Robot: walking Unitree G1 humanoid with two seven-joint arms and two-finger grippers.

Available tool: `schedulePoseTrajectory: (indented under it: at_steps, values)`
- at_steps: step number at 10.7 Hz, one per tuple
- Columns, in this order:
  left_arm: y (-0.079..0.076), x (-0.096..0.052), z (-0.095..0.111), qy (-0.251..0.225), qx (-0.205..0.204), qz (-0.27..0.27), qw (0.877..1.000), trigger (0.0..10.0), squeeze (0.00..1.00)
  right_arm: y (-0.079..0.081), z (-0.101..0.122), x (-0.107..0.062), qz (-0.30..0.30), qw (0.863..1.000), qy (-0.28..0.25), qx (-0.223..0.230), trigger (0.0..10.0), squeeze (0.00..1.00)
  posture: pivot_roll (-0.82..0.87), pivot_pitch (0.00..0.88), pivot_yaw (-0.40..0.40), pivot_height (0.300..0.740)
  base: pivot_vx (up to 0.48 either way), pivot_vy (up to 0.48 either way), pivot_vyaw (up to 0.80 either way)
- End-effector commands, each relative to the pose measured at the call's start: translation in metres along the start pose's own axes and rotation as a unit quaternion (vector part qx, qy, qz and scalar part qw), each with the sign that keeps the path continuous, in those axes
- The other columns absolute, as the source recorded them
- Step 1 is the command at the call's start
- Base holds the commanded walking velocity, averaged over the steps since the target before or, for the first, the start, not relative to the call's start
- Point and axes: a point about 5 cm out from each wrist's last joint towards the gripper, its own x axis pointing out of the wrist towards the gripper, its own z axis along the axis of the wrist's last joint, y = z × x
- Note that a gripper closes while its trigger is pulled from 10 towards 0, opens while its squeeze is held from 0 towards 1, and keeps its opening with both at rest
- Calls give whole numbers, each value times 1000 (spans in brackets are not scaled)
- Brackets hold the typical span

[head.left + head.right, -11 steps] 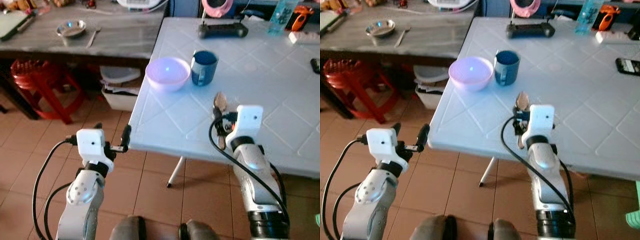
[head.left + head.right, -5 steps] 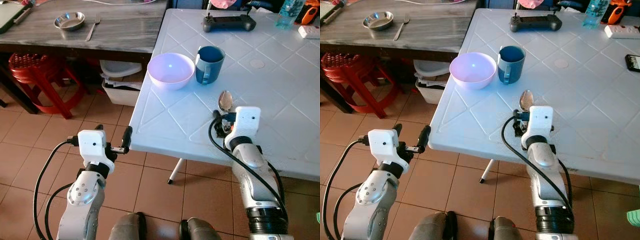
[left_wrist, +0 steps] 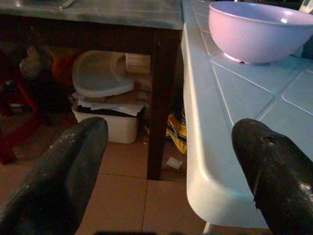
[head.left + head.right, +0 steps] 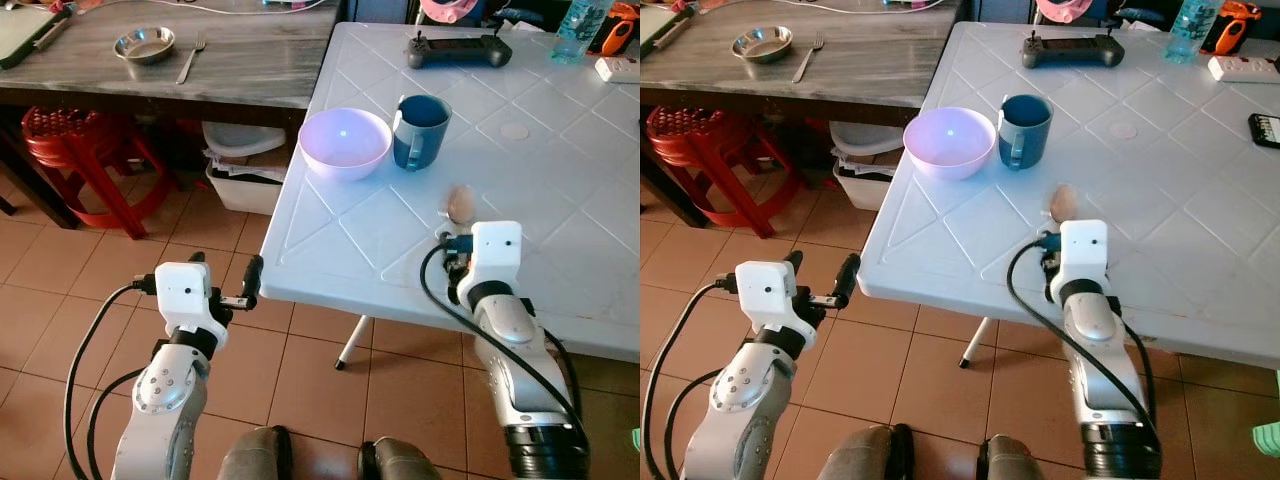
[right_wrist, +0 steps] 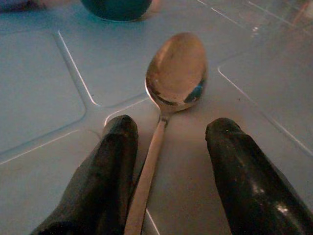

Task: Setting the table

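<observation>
spoon (image 5: 176, 73) lies flat on the white counter (image 4: 560, 150), handle running back between the two fingers of the right tool (image 5: 168, 161). fingers (image 5: 112, 161) spread apart, one each side of the handle; the handle runs close along one finger, contact unclear, nothing clamped. spoon's long axis runs along the tool's own line, bowl end pointing away from the robot toward the mug (image 4: 420, 130), handle end toward the wrist.

head views: only the spoon's bowl (image 4: 460, 203) shows, blurred, just past the right wrist housing, which hides the handle. right wrist view shows what they don't: bowl facing up, handle in the gap, the mug's base at the far edge. mug stands just beside the lilac bowl (image 4: 345, 143), both near the counter's left edge, apart from the spoon.

left tool (image 4: 222, 280) hangs off the counter over the tiled floor (image 4: 60, 290), near the counter's front left corner, fingers (image 3: 63, 166) wide apart, holding nothing. left wrist view shows the counter's edge from the side, lilac bowl on top, a white bin (image 3: 105, 93) under the wooden table (image 4: 230, 70). head views show a controller (image 4: 458, 50) at the counter's far side, a steel dish (image 4: 144, 44) and fork (image 4: 189, 62) on the wooden table, a red stool (image 4: 75, 150) beside it.
</observation>
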Motion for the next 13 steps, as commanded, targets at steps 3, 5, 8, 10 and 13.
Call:
schedulePoseTrajectory:
  at_steps: [3, 5, 8, 10, 13]
  values:
    - [1, -1, 2, 1, 8, -3, 1000, 10000, 0, -2, -24, 4, 4, 997, 75, -27, 1412, 0, 39, 166, 72, 740, 0, 0, 0]
    - [3, -2, 3, 1, 11, -1, 1000, 10000, 0, -1, -22, 5, 9, 996, 62, -63, 6078, 0, 49, 168, 72, 740, 0, 0, 0]
    - [5, -2, 5, 2, 16, -4, 1000, 10000, 0, 8, -16, 3, 40, 999, 8, 10, 10000, 0, 52, 170, 83, 740, 0, 0, 0]
    - [6, -1, 6, 2, 19, -7, 1000, 10000, 0, 14, -22, 1, 40, 993, 35, 101, 10000, 0, 51, 167, 88, 740, 0, 0, 0]
    - [5, 0, 6, 2, 22, -13, 1000, 10000, 0, 19, -26, 1, 47, 984, 65, 158, 10000, 0, 54, 160, 88, 740, 0, 0, 0]
